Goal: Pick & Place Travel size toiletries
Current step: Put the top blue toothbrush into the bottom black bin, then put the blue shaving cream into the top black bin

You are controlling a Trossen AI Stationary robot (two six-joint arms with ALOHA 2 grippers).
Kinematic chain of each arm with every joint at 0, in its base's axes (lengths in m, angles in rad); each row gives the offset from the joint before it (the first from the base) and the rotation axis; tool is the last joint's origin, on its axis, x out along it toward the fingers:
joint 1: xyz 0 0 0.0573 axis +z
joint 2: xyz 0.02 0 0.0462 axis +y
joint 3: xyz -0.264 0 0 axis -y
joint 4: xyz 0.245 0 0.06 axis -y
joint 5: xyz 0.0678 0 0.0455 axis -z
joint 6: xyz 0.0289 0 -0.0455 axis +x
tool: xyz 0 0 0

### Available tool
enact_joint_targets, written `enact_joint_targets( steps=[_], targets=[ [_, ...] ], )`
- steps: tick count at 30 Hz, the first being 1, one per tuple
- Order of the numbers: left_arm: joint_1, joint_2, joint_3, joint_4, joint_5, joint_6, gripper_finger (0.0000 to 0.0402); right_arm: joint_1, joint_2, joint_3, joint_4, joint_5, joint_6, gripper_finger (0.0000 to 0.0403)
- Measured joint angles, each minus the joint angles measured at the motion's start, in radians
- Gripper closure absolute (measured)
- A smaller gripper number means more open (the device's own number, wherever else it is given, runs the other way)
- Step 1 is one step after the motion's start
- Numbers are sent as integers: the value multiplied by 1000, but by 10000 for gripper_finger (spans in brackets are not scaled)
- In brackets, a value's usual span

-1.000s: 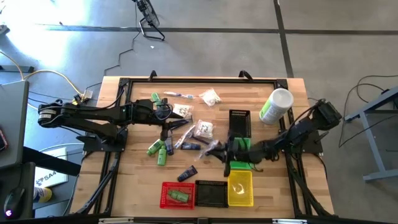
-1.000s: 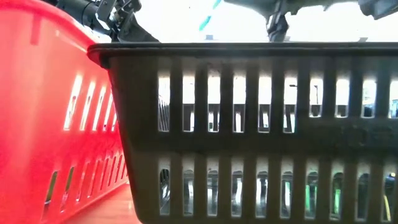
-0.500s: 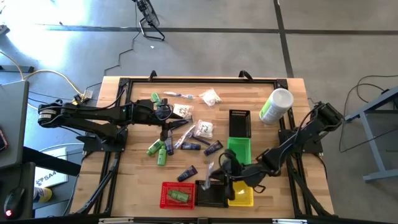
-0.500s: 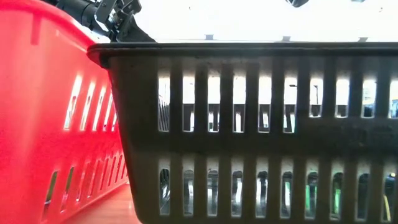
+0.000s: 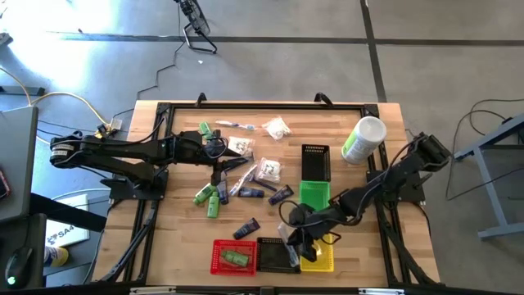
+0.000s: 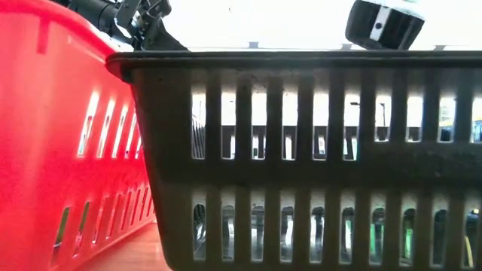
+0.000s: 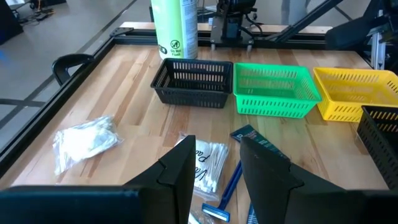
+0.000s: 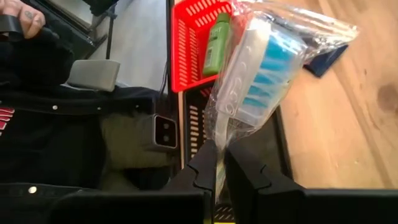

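Note:
My right gripper is shut on a clear-wrapped toothbrush with blue bristles, above the near black basket. The red basket beside it holds a green bottle. My left gripper stands open and empty over the left middle of the table. Below and ahead of it lie a white packet, a blue razor and a navy tube. More green bottles, a navy tube and a white packet lie flat on the wood. My right gripper pinches the toothbrush's wrapped handle between its two fingers. The fingers slant down from the table's right side. The wrapped toothbrush sticks out beyond the fingertips, lifted clear, over the black basket's near rim.
A far black basket, a green basket and a yellow basket stand in a row right of centre. A white-and-green canister stands at the far right. A person in dark clothes stands beyond the near edge.
My right gripper has carried the wrapped toothbrush from the middle of the table, beside the green basket, toward the near edge, sinking a little. It has rolled and tipped from pointing steeply down to a shallower slant. It now hangs over the near black basket.

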Motion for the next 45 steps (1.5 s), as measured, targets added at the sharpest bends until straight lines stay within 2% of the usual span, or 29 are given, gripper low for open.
enact_joint_targets(
  steps=[9, 15, 20, 29, 34, 45],
  targets=[
    [0, 0, 0, 0, 0, 0, 278, -38, 4, 0, 8, 2, -61, 393],
    [0, 0, 0, -7, 0, 0, 278, -32, 93, 9, 74, -23, -79, 394],
    [0, 1, 0, -14, 0, 0, 278, -32, 180, 66, 42, -75, -131, 394],
    [0, 1, 0, -30, -9, 0, 278, -58, 198, 98, 4, -95, -245, 393],
    [0, 1, 0, -35, -9, 0, 278, -79, 197, 98, -25, -63, -264, 365],
    [0, 1, 0, -45, -13, 0, 278, -83, 197, 98, -28, -63, -324, 289]
  ],
)
